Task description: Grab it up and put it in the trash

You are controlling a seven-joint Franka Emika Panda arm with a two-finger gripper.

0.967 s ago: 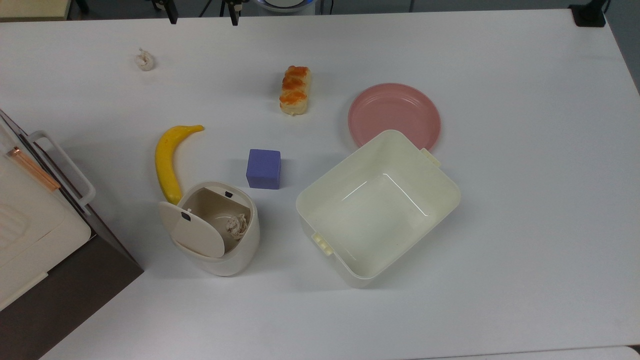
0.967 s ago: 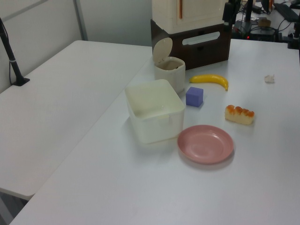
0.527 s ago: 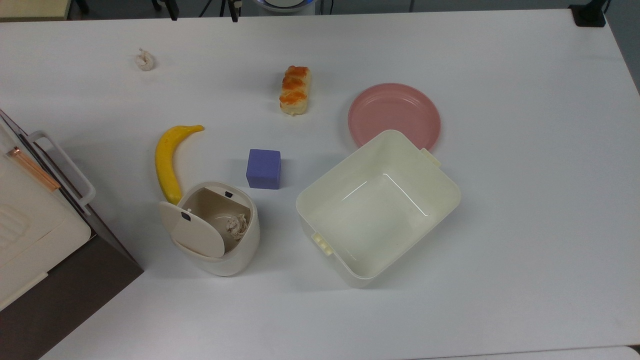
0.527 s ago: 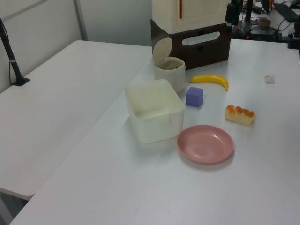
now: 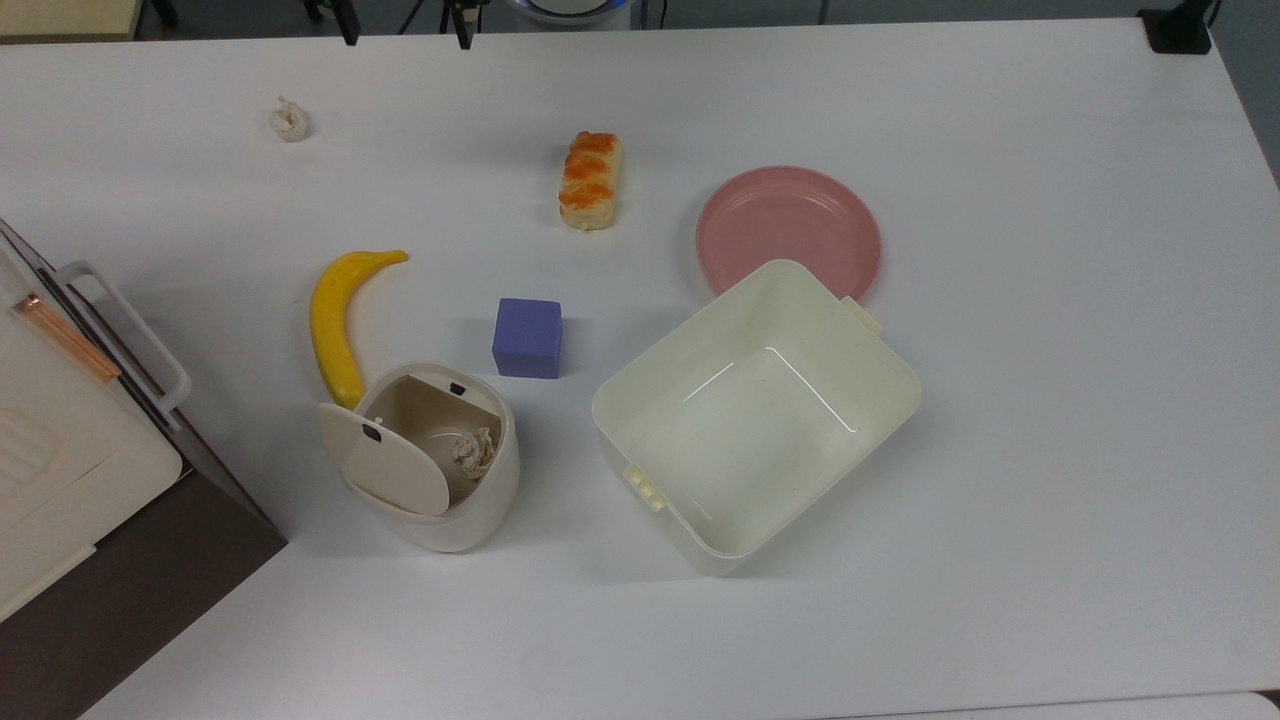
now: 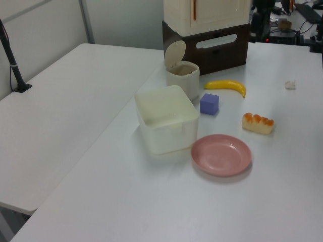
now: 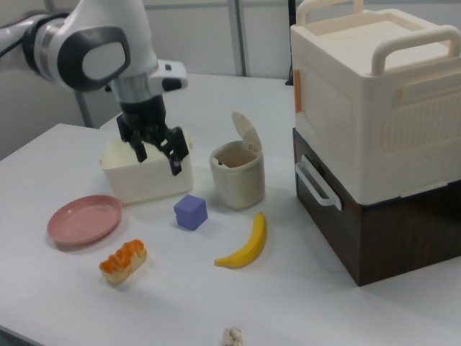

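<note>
White arm (image 7: 108,29) shell, dark grey joint cap — black gripper (image 7: 158,155) with two slim black fingers (image 7: 175,160).

White worktop (image 5: 1050,450), paper wad (image 5: 289,120) near the top view's upper left, bread piece (image 5: 590,180), pink plate (image 5: 788,230) touching square cream tub (image 5: 757,415), purple cube (image 5: 527,338), banana (image 5: 335,325) beside open-lidded bin (image 5: 440,460), stacked cream-and-brown boxes (image 5: 70,480) at the top view's left.

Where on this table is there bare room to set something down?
The table is bare on the top view's right, past the pink plate and square tub. It is crowded around the trash bin, banana and purple cube.
</note>
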